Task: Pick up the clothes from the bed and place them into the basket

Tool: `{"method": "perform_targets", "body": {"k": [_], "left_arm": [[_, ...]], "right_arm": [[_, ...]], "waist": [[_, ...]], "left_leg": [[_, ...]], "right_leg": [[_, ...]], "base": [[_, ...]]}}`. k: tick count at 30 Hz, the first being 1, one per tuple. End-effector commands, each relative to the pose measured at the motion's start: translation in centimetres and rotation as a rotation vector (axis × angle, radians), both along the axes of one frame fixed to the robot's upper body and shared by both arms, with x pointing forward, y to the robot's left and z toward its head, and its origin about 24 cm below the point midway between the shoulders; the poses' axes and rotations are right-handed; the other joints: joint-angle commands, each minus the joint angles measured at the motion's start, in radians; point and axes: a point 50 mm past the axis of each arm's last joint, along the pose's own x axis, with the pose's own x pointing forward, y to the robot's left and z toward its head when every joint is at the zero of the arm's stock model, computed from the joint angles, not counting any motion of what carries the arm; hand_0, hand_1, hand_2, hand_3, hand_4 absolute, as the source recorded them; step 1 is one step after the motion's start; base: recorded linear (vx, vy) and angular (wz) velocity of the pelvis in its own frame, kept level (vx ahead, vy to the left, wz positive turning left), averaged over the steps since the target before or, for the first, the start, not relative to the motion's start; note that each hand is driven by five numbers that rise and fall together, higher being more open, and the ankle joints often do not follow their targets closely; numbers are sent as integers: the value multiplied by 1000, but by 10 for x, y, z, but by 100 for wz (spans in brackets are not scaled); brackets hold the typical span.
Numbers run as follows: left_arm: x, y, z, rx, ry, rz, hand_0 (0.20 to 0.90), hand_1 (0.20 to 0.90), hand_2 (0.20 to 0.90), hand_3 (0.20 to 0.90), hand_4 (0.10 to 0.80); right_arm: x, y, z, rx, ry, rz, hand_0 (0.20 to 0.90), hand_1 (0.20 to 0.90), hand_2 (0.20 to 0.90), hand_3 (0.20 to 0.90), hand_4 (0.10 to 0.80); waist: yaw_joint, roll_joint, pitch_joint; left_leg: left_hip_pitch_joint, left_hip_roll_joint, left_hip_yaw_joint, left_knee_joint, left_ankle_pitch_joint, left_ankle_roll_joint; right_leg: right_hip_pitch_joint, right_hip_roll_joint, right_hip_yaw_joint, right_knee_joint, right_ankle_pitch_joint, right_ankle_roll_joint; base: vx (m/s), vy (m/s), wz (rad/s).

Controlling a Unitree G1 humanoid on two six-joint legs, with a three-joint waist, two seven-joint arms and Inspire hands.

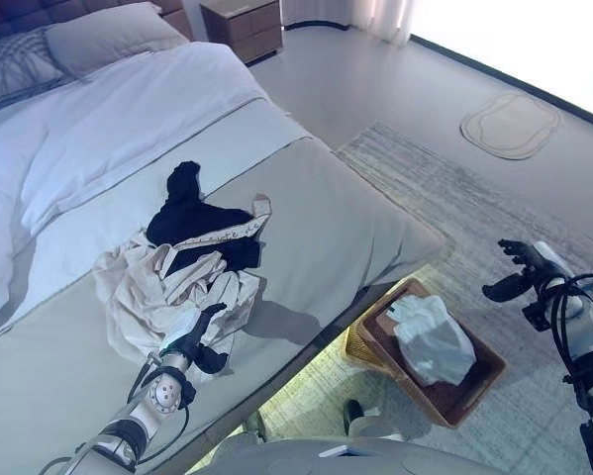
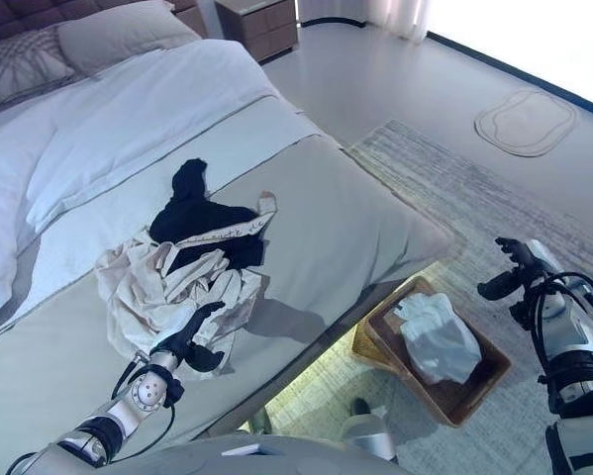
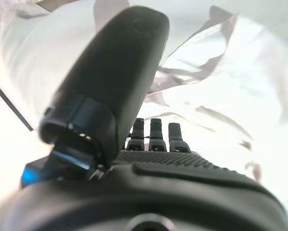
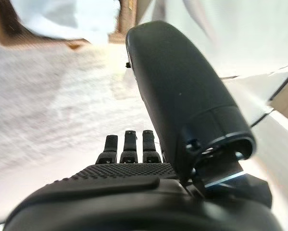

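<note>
A crumpled cream garment (image 1: 152, 292) lies on the grey bed cover, with a black garment (image 1: 192, 220) overlapping its far side. My left hand (image 1: 199, 341) moves above the pile's near edge. It is open, thumb raised, and its fingers (image 3: 155, 134) reach straight towards the cream cloth (image 3: 220, 86). On the rug beside the bed stands a brown wicker basket (image 1: 476, 384) holding a white garment (image 1: 433, 338). My right hand (image 1: 519, 272) hovers to the right of the basket, above the rug, open and holding nothing.
The bed (image 1: 355, 233) runs from the pillows (image 1: 103, 35) at the far left to its foot corner near the basket. A wooden nightstand (image 1: 245, 25) stands at the back. A striped rug (image 1: 494, 213) covers the floor; a pale oval mat (image 1: 511, 124) lies beyond it.
</note>
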Motion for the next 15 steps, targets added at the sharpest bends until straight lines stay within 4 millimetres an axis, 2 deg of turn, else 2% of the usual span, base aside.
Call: {"method": "perform_targets", "body": {"k": [1, 6, 11, 15], "left_arm": [[33, -1, 34, 105, -275, -103, 900, 900, 900, 900, 800], [30, 1, 36, 105, -269, -96, 900, 900, 900, 900, 800], [23, 6, 32, 90, -256, -50, 900, 900, 900, 900, 800], [20, 6, 33, 80, -260, -57, 900, 900, 900, 900, 800]], "right_arm": [[53, 38, 74, -120, -314, 183, 900, 900, 900, 900, 800], [68, 62, 89, -206, -357, 302, 900, 900, 900, 900, 800], [82, 82, 102, -219, -373, 378, 900, 900, 900, 900, 800], [91, 93, 115, -241, -403, 403, 900, 900, 900, 900, 800]], "waist": [[75, -34, -39], [127, -29, -31], [182, -30, -23], [227, -30, -8]], "left_leg": [[48, 14, -64, 66, -158, -25], [26, 3, -111, 64, -148, -26], [3, -8, -152, 74, -139, -29], [-21, -18, -189, 93, -136, -29]], "right_leg": [[-101, -16, -29, 120, -34, 7], [-92, -22, -60, 120, -43, 0], [-79, -31, -103, 126, -55, -13], [-78, -38, -137, 156, -75, -27]], "base": [[5, 27, 33], [23, 33, 32], [59, 34, 28], [58, 39, 40]]}}
